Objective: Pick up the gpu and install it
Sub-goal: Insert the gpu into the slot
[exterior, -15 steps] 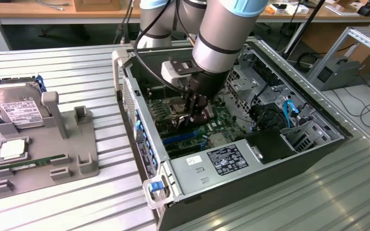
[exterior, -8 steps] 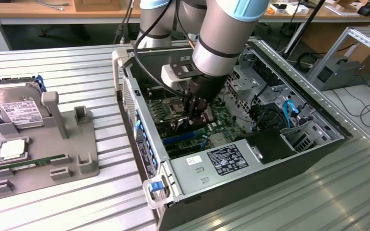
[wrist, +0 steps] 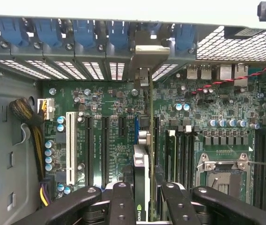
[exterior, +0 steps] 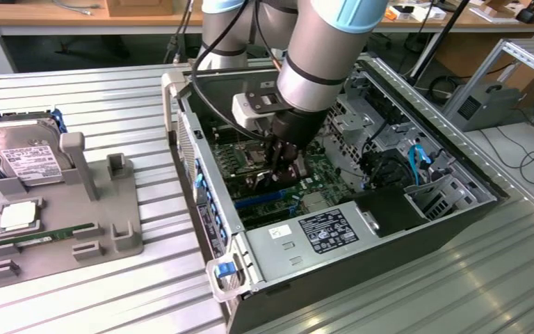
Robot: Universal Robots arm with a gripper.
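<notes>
Our claw (wrist: 141,197), inside the open case (exterior: 434,149), grips the gpu (wrist: 142,168) edge-on over the motherboard (wrist: 100,101). It seems aligned with a slot; we should press straight down, bracket toward the rear openings.

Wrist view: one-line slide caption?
Gripper shut on the thin dark gpu card, held edge-on over the green motherboard.

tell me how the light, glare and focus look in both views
Exterior view: even room light, soft sheen on the ribbed table, the case interior darker under the arm. Wrist view: motherboard evenly lit and sharp, perforated vent washed bright, gripper and gpu close to the lens and slightly soft.
</notes>
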